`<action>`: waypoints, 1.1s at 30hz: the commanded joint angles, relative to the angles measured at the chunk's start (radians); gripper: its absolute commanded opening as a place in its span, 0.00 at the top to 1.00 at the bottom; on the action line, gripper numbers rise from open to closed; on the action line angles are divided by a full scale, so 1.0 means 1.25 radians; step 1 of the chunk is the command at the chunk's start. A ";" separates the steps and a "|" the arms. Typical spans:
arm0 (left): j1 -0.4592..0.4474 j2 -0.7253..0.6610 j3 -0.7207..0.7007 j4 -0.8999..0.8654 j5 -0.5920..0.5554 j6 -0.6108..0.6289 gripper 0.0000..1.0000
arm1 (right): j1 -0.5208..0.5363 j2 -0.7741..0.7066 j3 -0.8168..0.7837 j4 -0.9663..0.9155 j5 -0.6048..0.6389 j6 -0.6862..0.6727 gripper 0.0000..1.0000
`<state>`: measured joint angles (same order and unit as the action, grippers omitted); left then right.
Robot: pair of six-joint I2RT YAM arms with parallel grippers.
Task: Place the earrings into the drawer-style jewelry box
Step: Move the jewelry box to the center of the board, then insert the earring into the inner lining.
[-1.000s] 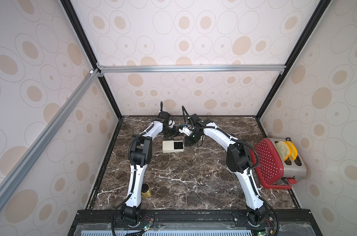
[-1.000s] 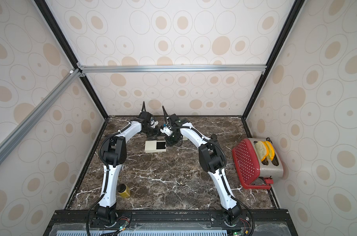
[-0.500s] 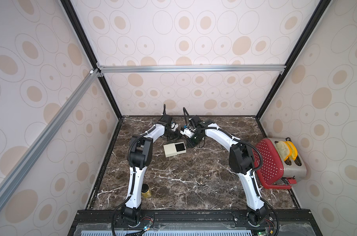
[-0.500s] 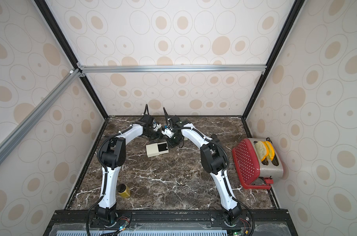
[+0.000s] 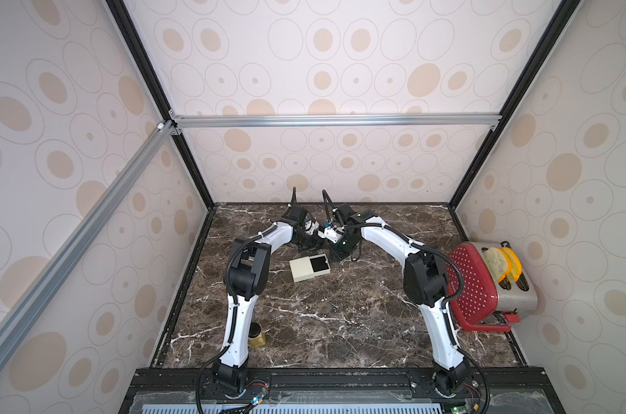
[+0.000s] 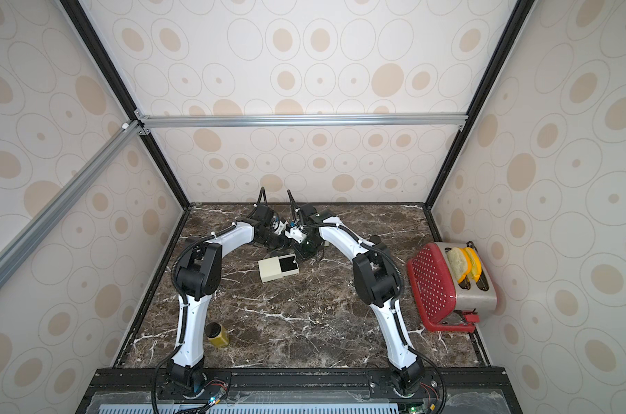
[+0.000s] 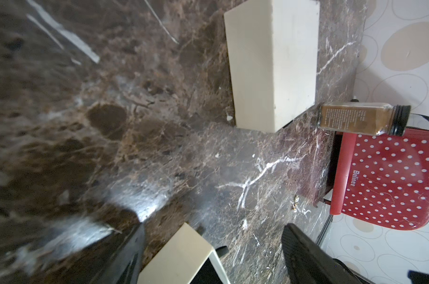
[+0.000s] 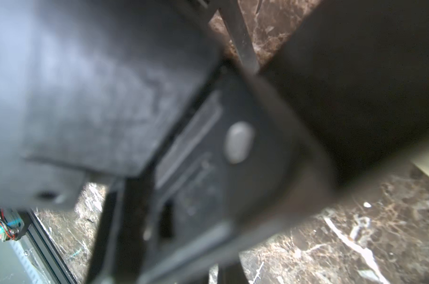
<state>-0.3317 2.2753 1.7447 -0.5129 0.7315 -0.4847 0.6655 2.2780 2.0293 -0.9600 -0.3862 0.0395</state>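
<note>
Crowding risk: left pincer (image 7: 213,227), spread wide and holding nothing, sits at far edge of jewelry box (image 5: 302,271), by its open drawer (image 5: 319,263). Just beside box's far-right corner is right pincer (image 5: 337,253), closed narrow, contents hidden. Crowded like this, arms may clash or shove the light box. Specks on counter (image 5: 340,315) right of box, likely earrings (image 7: 295,203), may skid away under an off-centre pinch.

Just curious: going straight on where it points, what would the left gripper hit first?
Probably the jewelry box: its open drawer shows just ahead, between the left gripper's open jaws; depth is unclear.
</note>
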 commanded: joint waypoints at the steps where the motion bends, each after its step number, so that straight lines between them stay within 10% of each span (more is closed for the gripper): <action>1: -0.006 -0.016 0.012 0.004 0.013 -0.015 0.11 | 0.002 -0.036 -0.009 -0.029 -0.008 0.001 1.00; 19: -0.027 -0.039 -0.025 0.057 0.038 -0.061 0.10 | 0.001 -0.108 -0.094 -0.058 0.007 -0.024 1.00; 33: 0.067 -0.167 -0.015 -0.005 -0.155 -0.110 0.01 | 0.035 0.003 0.105 -0.188 0.057 -0.027 1.00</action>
<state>-0.2672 2.1479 1.7370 -0.4881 0.6064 -0.6083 0.6960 2.2131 2.0850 -1.0893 -0.3531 0.0212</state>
